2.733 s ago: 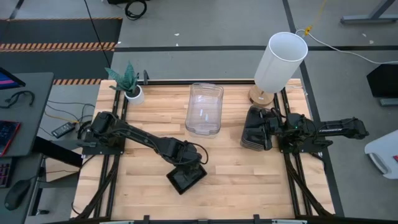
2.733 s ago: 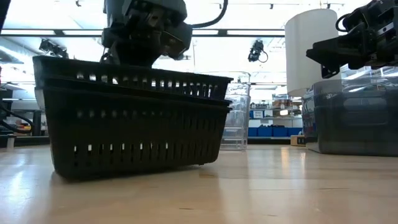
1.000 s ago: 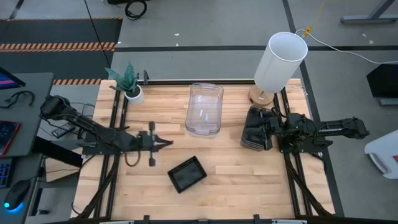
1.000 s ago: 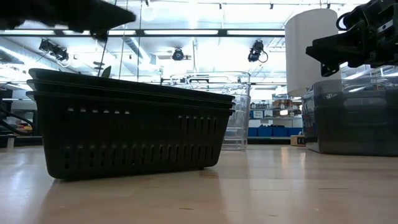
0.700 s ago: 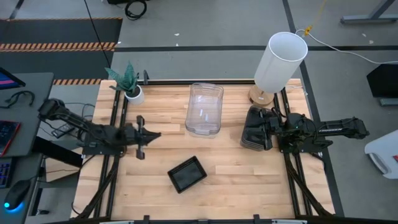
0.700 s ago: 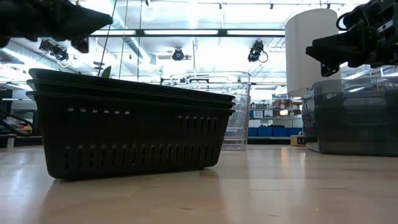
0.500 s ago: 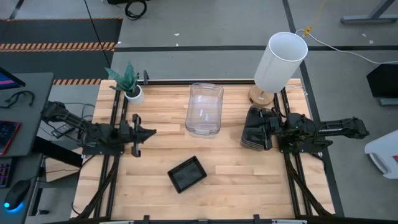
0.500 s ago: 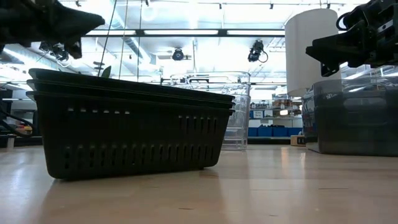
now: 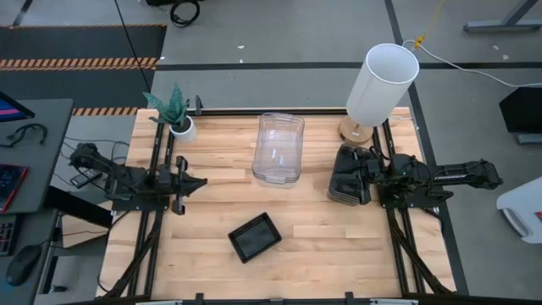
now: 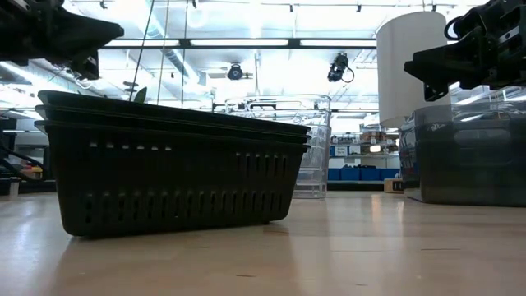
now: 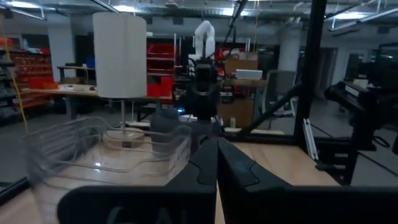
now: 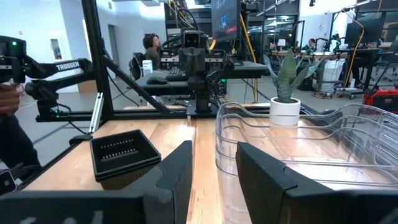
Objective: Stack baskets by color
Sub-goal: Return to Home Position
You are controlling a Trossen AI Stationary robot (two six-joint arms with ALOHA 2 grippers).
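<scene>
Stacks of black baskets [image 9: 254, 236], clear baskets [image 9: 279, 148] and grey baskets [image 9: 345, 175] are set on the desk [image 9: 339, 246]; left end effector [image 9: 196, 180] is closed together, right end effector [image 9: 373, 176] spread apart.

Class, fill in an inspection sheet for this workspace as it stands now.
Surface: wooden table, no spills seen.
Job's things: clear baskets, grey baskets, black baskets, three separate stacks.
Clutter: lamp shade, potted plant at far edge.
Grippers: left gripper shut, at left edge; right gripper open, by grey baskets.
Cables: yellow cable on floor beyond table.
Surroundings: person in the room behind.
</scene>
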